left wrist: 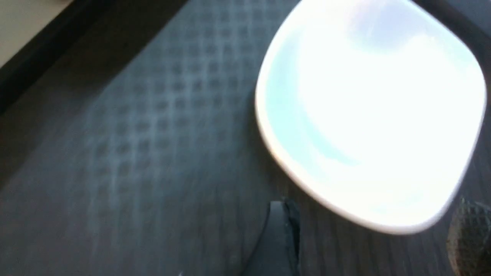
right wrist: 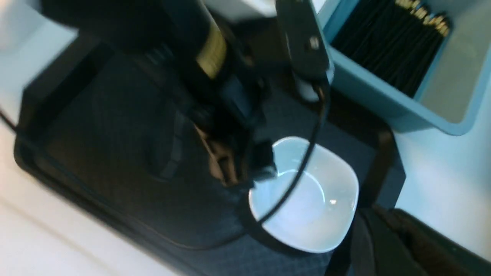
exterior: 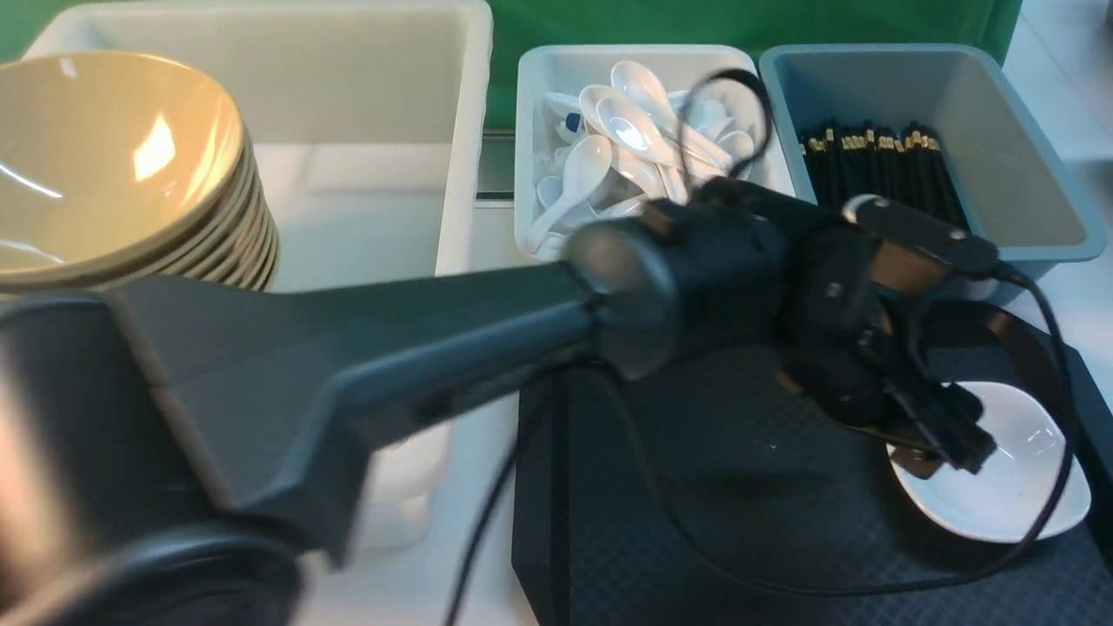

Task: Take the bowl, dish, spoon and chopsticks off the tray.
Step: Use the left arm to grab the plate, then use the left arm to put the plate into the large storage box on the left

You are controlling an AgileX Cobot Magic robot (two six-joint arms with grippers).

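While on one tray (exterior: 696, 496) — one dish (exterior: 1013, 491).

No readable text, label or number appears. A small mark (exterior: 832, 289) on the left arm (exterior: 391, 348) is blurred.

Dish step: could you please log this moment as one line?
left gripper: open, at dish edge | dish: on tray | stage: not yet gripped

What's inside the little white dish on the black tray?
Nothing shows inside the white dish; its hollow looks bare and shiny. The left end effector hangs over part of its rim in the front view, so that small bit stays hidden.
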